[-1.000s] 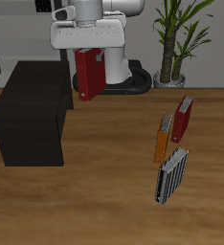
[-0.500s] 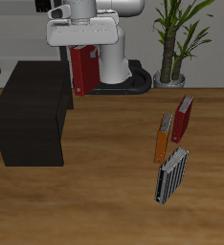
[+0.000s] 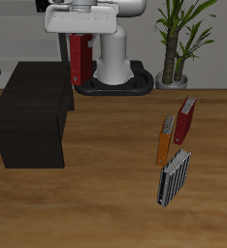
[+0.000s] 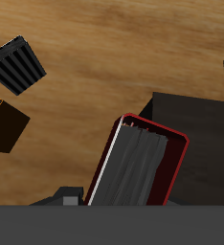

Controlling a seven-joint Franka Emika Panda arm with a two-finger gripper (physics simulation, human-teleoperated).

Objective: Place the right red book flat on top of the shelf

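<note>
A simulated home or office corner: a wooden tabletop (image 3: 106, 184) carries a low black shelf (image 3: 33, 111) and several books (image 3: 176, 176), with a potted plant (image 3: 178, 39) standing behind, beside the robot's base (image 3: 115, 68)

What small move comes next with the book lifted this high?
Probably carry the right red book sideways over the shelf before lowering. It hangs upright from the gripper, beside the shelf's edge rather than above its flat top, and must still be turned flat.
</note>
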